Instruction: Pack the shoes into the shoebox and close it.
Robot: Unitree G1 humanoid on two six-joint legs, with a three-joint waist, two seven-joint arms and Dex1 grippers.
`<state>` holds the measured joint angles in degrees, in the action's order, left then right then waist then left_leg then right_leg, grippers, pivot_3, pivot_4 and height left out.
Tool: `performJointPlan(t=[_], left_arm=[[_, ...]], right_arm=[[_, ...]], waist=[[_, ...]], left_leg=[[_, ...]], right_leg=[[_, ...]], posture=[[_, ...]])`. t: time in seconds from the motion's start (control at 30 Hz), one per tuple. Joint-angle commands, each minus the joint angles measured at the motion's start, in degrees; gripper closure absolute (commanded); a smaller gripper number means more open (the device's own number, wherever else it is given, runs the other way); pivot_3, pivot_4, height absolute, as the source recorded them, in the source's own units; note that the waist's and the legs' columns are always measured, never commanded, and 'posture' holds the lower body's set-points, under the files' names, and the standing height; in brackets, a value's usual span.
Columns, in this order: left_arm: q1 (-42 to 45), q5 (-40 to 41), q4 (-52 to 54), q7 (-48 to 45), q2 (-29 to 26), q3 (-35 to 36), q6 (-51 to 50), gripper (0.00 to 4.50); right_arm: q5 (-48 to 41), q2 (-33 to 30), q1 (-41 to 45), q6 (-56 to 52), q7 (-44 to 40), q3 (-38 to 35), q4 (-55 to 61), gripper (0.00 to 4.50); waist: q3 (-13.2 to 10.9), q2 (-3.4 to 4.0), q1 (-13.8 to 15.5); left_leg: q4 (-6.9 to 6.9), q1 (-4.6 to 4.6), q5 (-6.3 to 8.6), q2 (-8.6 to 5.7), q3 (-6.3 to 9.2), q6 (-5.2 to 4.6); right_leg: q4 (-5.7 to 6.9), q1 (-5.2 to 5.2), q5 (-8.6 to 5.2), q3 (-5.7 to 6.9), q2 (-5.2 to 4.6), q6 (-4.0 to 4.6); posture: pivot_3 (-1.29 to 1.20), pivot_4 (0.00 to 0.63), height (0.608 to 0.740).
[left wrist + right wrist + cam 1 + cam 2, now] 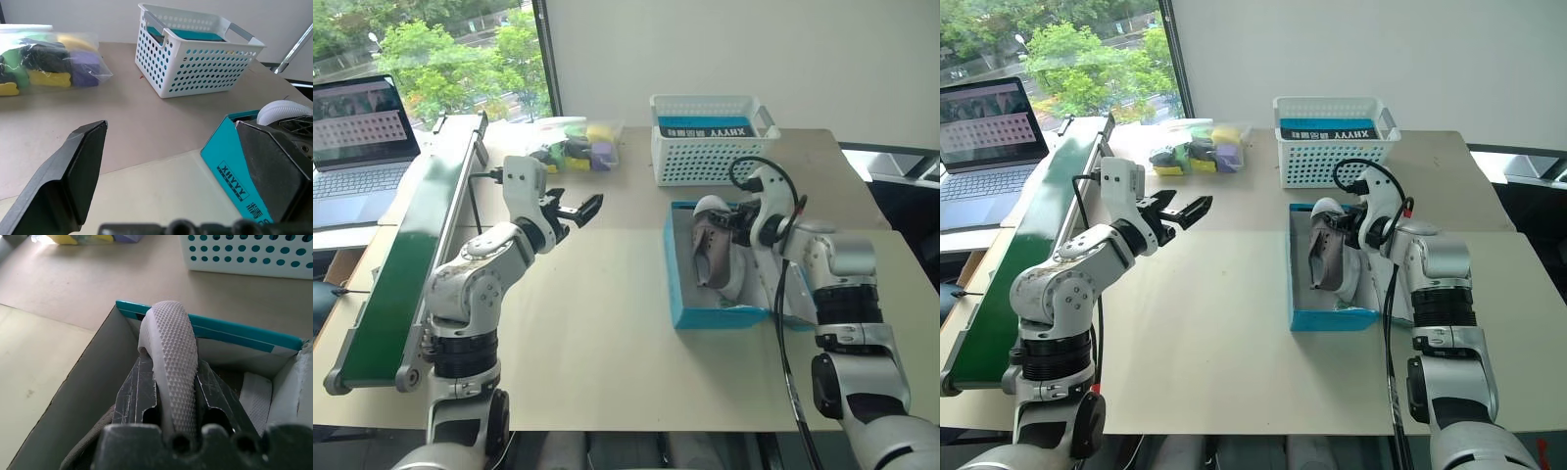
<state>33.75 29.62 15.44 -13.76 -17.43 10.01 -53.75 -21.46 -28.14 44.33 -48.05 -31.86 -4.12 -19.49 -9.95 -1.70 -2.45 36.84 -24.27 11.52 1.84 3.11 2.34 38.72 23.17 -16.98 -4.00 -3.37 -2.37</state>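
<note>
Left eye view: the left hand [576,209] hovers with fingers spread wide and empty above the counter [597,323], the blue shoebox [690,313] well off to its right. Over that box the right hand [736,217] pinches a grey-beige sneaker [713,253] by its pale, nubbed sole edge. The shoe looks light and soft-sided; the stiff sole is the surest hold.
</note>
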Motion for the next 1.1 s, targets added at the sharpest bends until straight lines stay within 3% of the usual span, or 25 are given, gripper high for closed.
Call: performJointPlan(t=[0.03,0.3,0.7,0.77,0.8,1.07,1.1], left_arm=[[0.1,0.7,2.5,-1.4,-1.2,-0.3,0.6,0.0],[-1.5,4.9,6.3,-8.5,-3.6,-2.7,-0.6,0.0],[-4.8,6.4,14.0,-26.1,-18.4,-13.0,0.9,0.0],[-4.5,5.7,14.2,-29.8,-21.6,-14.6,1.9,0.0],[-4.4,5.4,14.1,-31.3,-22.9,-15.1,2.4,0.0],[-3.4,3.6,11.2,-36.5,-25.5,-17.4,5.3,0.0],[-3.3,3.1,10.9,-37.3,-25.7,-18.0,6.0,0.0]], right_arm=[[0.8,-2.5,-1.7,-3.4,-4.0,5.1,7.7,4.16],[1.2,-3.0,-4.7,-8.6,-5.8,10.5,13.5,4.16],[11.4,0.3,-2.4,1.3,-5.5,19.2,2.4,4.16],[11.8,0.9,-1.5,2.4,-5.6,18.8,1.5,3.19],[12.0,1.1,-1.3,2.6,-5.6,18.7,1.5,2.91],[13.0,-1.4,1.2,-0.7,-4.4,15.7,10.7,0.12],[13.0,-2.3,2.0,-2.1,-4.1,14.9,12.6,0.12]], waist=[[0.0,0.0,0.0],[0.0,0.0,0.0],[0.0,-0.03,-0.3],[0.0,-0.03,-0.4],[0.0,-0.03,-0.5],[0.0,0.03,-0.8],[-0.1,0.11,-0.8]], left_leg=[[0.0,-0.01,0.0,0.0,0.0,0.0],[0.01,0.01,0.0,0.0,0.04,0.0],[0.05,0.3,0.0,0.03,0.01,0.0],[0.01,0.79,0.01,0.06,0.02,0.0],[-0.02,1.0,0.01,0.07,0.0,0.0],[-0.04,0.87,0.03,0.09,0.01,-0.03],[-0.04,0.84,0.03,0.08,0.01,-0.03]], right_leg=[[0.0,0.01,0.0,0.0,0.0,0.0],[0.0,-0.01,0.0,0.01,0.01,0.0],[-0.01,-0.29,0.0,-0.01,0.07,0.0],[-0.17,-0.83,-0.01,0.0,0.1,-0.01],[-0.23,-1.01,-0.02,0.0,0.11,-0.01],[-0.25,-0.89,-0.02,-0.02,0.12,-0.02],[-0.25,-0.87,-0.02,-0.02,0.12,-0.02]], posture=[[0.0,0.15,0.74],[0.0,0.15,0.74],[0.0,0.15,0.74],[0.0,0.15,0.74],[0.0,0.15,0.74],[0.0,0.15,0.74],[0.0,0.15,0.74]])
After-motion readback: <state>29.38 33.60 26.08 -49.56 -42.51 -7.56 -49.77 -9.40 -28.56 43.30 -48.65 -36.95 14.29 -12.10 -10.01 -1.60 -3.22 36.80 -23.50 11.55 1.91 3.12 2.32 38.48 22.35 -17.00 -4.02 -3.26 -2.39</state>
